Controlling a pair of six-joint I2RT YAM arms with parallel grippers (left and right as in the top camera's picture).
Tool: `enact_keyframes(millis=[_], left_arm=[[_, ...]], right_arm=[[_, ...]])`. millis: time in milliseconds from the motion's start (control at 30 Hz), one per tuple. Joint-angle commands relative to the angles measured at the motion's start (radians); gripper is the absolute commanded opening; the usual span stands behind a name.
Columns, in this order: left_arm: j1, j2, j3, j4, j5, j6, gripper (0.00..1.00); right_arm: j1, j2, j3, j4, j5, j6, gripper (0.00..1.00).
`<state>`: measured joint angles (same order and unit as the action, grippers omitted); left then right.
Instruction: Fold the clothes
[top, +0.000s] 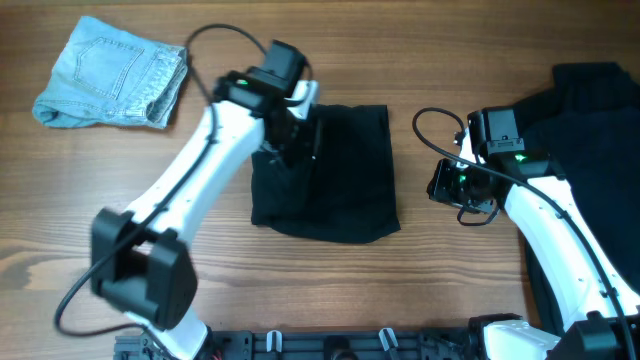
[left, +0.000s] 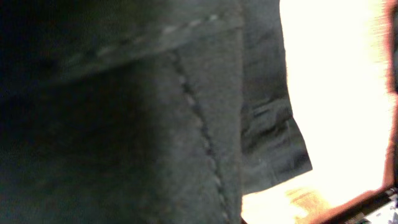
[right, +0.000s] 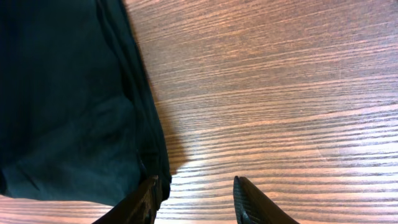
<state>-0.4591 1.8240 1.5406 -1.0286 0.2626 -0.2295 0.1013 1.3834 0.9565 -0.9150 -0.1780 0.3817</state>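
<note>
Overhead, three garments can be counted. One folded, squarish black fabric garment (top: 325, 170), soft and matte, lies directly under the left jaws. One rumpled black fabric garment (top: 590, 120) sits off to the right of the right jaws. One small light-blue denim garment (top: 112, 72) with a stitched pocket lies well left of the left jaws. The white left arm (top: 200, 170) reaches diagonally, its jaws together raised over the cloth; whether they pinch it cannot be told. The white right arm (top: 560, 230) bends low, jaws apart and empty over the wood-grain tabletop (right: 280, 93), just beside the folded garment's edge.
</note>
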Motion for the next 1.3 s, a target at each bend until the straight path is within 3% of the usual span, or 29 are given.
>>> enact_keyframes(millis=[0,33,100,267,367,400,433,500,567,667,867,967,1033,1067,1167,1200,1267], left_arm=[[-0.065,0.093,0.017,0.053,-0.029,-0.095,0.22],[-0.080,0.111,0.017,0.068,-0.028,-0.110,0.34],[-0.118,0.146,0.017,0.111,-0.005,-0.127,0.46],[-0.140,0.129,0.072,0.082,0.175,-0.115,0.47],[-0.080,0.084,0.187,-0.083,0.100,-0.031,0.51],[-0.046,0.062,0.211,-0.128,0.005,-0.015,0.56],[-0.024,0.052,0.212,-0.142,-0.037,-0.005,0.56],[0.030,0.051,0.212,-0.183,-0.078,0.008,0.52],[0.079,0.061,0.210,-0.209,-0.078,0.025,0.43],[0.126,0.063,0.208,-0.209,-0.078,0.032,0.43],[0.150,0.067,0.208,-0.210,-0.082,0.048,0.45],[0.150,0.069,0.208,-0.210,-0.082,0.047,0.47],[0.150,0.069,0.208,-0.210,-0.082,0.047,0.47],[0.150,0.069,0.208,-0.210,-0.082,0.047,0.47],[0.150,0.069,0.208,-0.210,-0.082,0.047,0.49],[0.150,0.069,0.208,-0.209,-0.082,0.047,0.50],[0.150,0.069,0.208,-0.206,-0.082,0.047,0.51]], right_arm=[[-0.003,0.008,0.014,-0.009,0.022,0.011,0.42],[-0.003,0.008,0.014,-0.010,0.022,0.011,0.42],[-0.003,0.008,0.014,-0.012,0.022,0.011,0.42],[-0.003,0.008,0.014,-0.013,0.022,0.011,0.43],[-0.003,0.008,0.014,-0.001,0.006,-0.023,0.51],[-0.002,0.008,0.013,0.040,-0.083,-0.124,0.57],[0.000,0.008,0.011,0.084,-0.224,-0.237,0.59],[0.020,0.020,-0.001,0.202,-0.360,-0.290,0.63],[0.055,0.070,-0.003,0.319,-0.358,-0.212,0.58],[0.110,0.217,-0.003,0.525,-0.375,-0.127,0.54],[0.174,0.406,-0.003,0.701,-0.494,-0.111,0.53],[0.187,0.488,-0.002,0.748,-0.458,0.006,0.44],[0.185,0.443,-0.001,0.720,-0.519,-0.020,0.14],[0.182,0.407,0.002,0.686,-0.519,-0.023,0.08],[0.175,0.228,0.008,0.566,-0.458,-0.043,0.04],[0.175,0.111,0.008,0.480,-0.341,-0.041,0.04],[0.175,0.049,0.008,0.407,-0.216,-0.042,0.04]])
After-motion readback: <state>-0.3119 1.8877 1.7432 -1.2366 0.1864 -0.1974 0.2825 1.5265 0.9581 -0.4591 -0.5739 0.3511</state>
